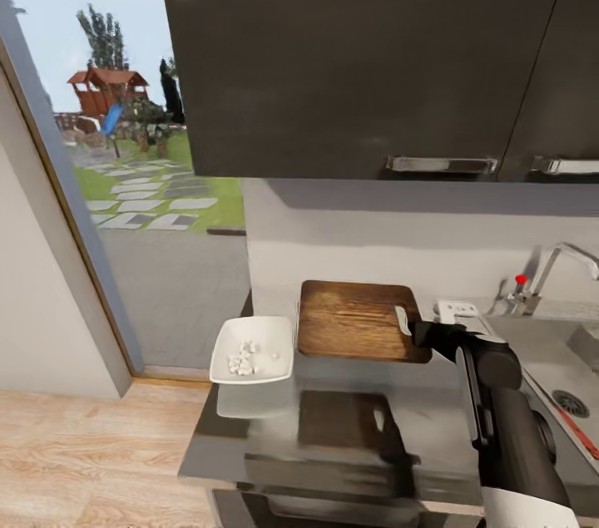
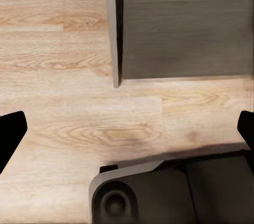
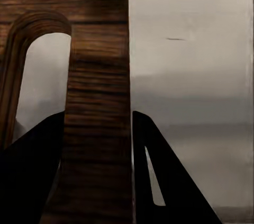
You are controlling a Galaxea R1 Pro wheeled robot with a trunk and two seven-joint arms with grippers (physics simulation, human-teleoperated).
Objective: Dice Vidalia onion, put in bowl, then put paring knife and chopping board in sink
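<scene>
Right pincer (image 3: 98, 171), arm reaching forward, pinches chopping board (image 1: 353, 318) at its slot end.

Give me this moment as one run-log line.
right gripper: jaws shut on chopping board handle end | board: raised above countertop | bowl: holds diced onion | left gripper: open, over floor

The right arm reaches forward, its gripper (image 1: 413, 332) clamped on the chopping board (image 1: 358, 320) at the handle end (one finger (image 3: 32, 171) on each side of the strip beside the slot). The left gripper (image 2: 127, 128) points downward, fingers spread wide.
</scene>
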